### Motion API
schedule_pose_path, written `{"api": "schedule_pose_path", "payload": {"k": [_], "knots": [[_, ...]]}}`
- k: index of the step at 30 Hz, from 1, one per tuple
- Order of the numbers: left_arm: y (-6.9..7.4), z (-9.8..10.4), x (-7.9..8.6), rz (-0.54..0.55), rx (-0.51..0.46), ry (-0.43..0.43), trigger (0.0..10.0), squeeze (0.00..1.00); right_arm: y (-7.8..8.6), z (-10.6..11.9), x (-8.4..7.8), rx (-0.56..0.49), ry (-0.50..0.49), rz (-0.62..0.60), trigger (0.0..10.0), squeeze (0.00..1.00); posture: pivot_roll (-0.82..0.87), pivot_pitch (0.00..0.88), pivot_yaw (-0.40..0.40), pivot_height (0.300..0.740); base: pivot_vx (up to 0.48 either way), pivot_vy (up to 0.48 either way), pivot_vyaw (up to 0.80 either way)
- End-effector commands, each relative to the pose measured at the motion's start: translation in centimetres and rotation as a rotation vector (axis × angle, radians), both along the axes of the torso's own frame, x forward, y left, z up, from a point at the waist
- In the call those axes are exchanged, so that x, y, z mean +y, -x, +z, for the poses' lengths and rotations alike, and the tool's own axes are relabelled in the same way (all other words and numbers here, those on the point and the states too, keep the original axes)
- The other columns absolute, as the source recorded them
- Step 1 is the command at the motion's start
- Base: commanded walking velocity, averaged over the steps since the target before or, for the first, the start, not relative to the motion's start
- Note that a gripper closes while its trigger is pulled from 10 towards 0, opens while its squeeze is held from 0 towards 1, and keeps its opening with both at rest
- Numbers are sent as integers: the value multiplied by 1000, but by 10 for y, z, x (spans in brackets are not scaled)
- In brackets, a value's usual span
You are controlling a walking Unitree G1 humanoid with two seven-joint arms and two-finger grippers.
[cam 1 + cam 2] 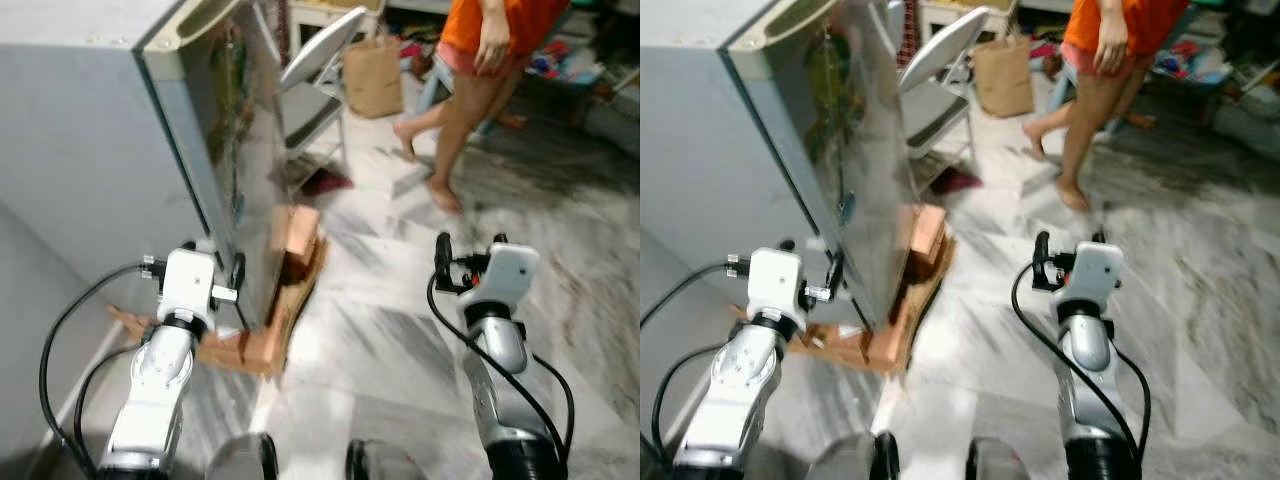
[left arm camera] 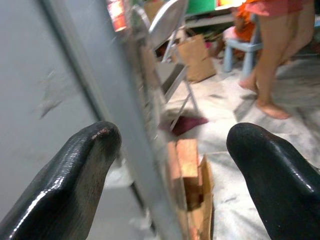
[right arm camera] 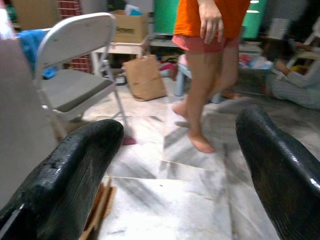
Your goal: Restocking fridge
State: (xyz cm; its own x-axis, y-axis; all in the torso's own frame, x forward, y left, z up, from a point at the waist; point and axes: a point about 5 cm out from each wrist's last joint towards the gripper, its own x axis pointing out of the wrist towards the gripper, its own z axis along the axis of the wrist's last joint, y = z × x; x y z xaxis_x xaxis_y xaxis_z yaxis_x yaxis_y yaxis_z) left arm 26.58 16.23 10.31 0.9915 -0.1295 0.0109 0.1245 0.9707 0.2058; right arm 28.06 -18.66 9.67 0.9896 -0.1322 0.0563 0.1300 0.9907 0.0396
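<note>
1. Left hand [image 2: 170,165] wide open, empty, its fingers straddling the front corner edge of the fridge [image 1: 90,150]; contact unclear.
2. Right hand [image 3: 180,170] wide open, empty, hovering over the marble floor [image 1: 400,330], well apart from the fridge.
3. Fridge at robot's left, door closed, standing on bricks [image 1: 300,235] and cardboard.
4. Folding chair [image 3: 75,85] just beyond the fridge; paper bag [image 1: 372,75] and a barefoot person [image 1: 480,60] farther back.

The fridge [image 1: 120,140] walls the left; a folding chair [image 1: 315,75] and a person [image 1: 480,90] stand ahead.
</note>
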Motion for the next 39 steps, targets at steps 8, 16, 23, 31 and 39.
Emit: {"api": "schedule_pose_path", "payload": {"k": [8,16,23,31,39], "knots": [[-11,-4,0,15,9,-23,10000,0,1,1,-2,3,2,-8,10000,0,49,115,-41,740,0,0,-752],[-28,-8,17,172,37,-48,10000,0,3,4,-1,-8,24,5,10000,0,31,120,-40,740,0,0,-267],[-38,-8,35,306,47,-45,10000,0,8,3,-2,5,24,37,10000,0,12,141,-48,740,0,0,0],[-50,-2,38,376,10,-59,10000,0,12,6,-2,5,23,61,10000,0,0,150,-53,740,0,0,0],[-64,3,60,529,17,-47,10000,0,23,9,3,1,48,118,10000,0,-30,165,-52,740,0,0,0]]}}
